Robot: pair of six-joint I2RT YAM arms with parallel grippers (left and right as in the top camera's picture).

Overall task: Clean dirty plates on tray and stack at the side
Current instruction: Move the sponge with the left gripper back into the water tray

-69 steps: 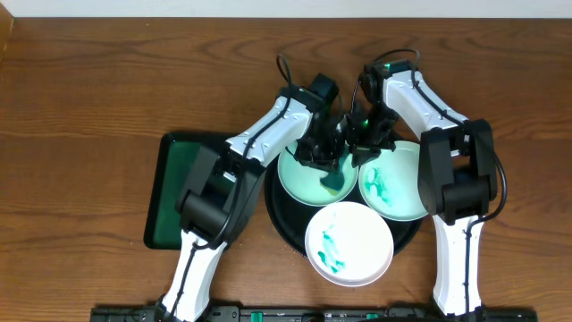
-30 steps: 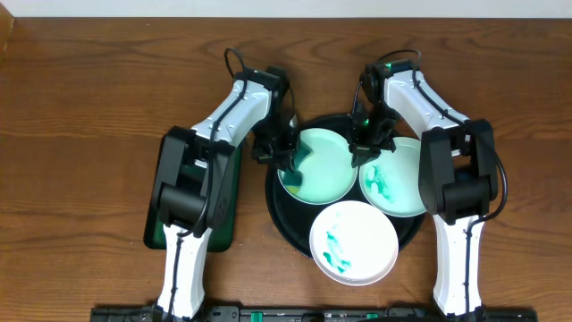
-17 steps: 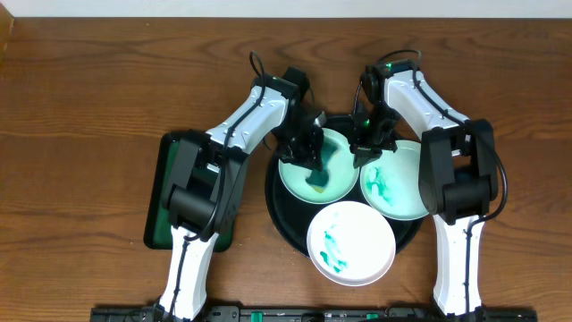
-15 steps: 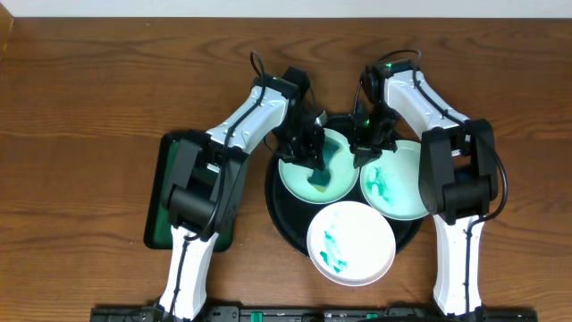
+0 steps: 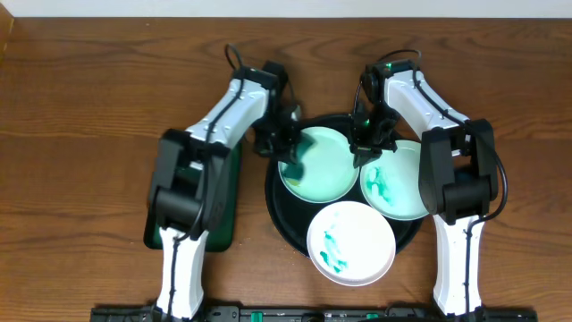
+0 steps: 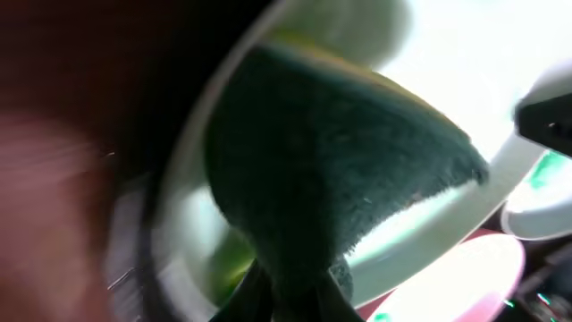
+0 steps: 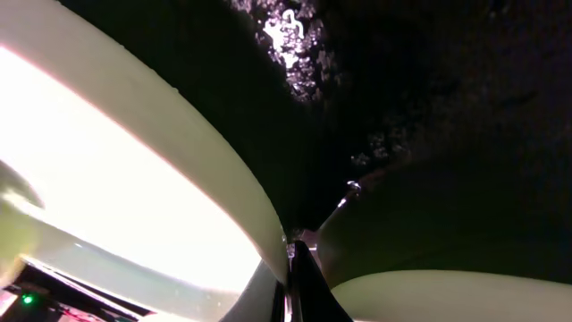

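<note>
The black tray [image 5: 284, 216] holds three plates. The back-left plate [image 5: 323, 170] is pale mint with no smears showing. The right plate [image 5: 399, 183] and the front plate [image 5: 353, 243] have teal smears. My left gripper [image 5: 286, 149] is shut on a dark green and yellow sponge [image 6: 331, 170] at the left rim of the back-left plate [image 6: 500, 170]. My right gripper [image 5: 362, 148] is shut on that plate's right rim [image 7: 268, 233], between it and the right plate [image 7: 447, 295], with its jaws [image 7: 291, 261] closed thin over the tray [image 7: 429, 107].
A smaller dark green rectangular tray [image 5: 163, 192] lies left of the black tray, mostly under my left arm. Brown wooden table [image 5: 89, 98] surrounds everything. The front plate overhangs the black tray's front rim.
My left gripper has swept the sponge from the middle of the back-left plate to its left rim. The right gripper has stayed on the plate's right rim.
</note>
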